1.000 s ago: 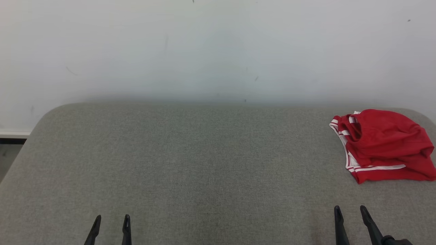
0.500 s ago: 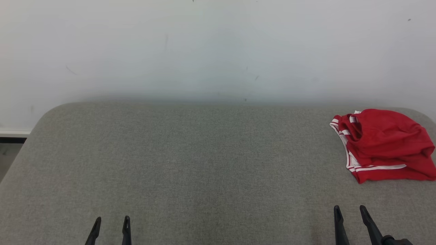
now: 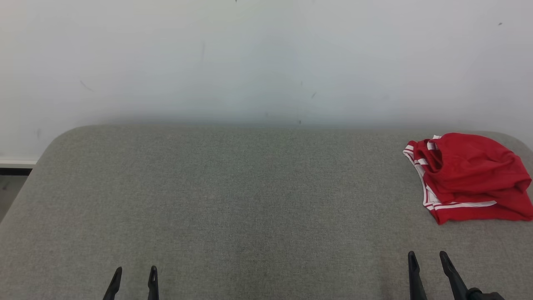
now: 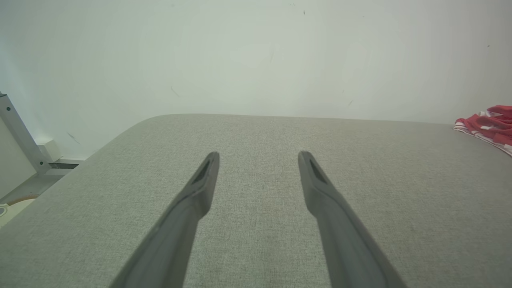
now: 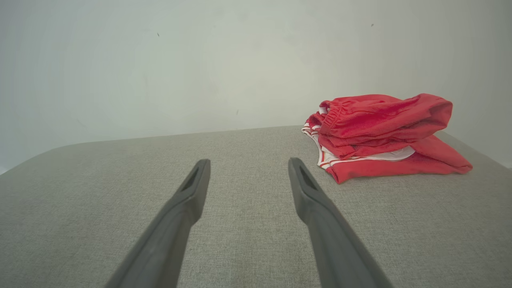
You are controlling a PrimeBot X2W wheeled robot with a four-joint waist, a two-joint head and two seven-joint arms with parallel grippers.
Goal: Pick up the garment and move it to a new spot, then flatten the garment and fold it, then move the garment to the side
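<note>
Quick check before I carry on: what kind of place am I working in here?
Probably a bare test or lab setup, not a home: a grey fabric-covered table against a plain white wall, a single bunched red garment on it, and a metal frame strut beside it.

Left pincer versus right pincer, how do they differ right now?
The right pincer sits close to the red garment, while the left pincer is far across the grey surface from it. In the head view, the right pincer reaches higher up the frame than the left pincer. Both are open and empty.
</note>
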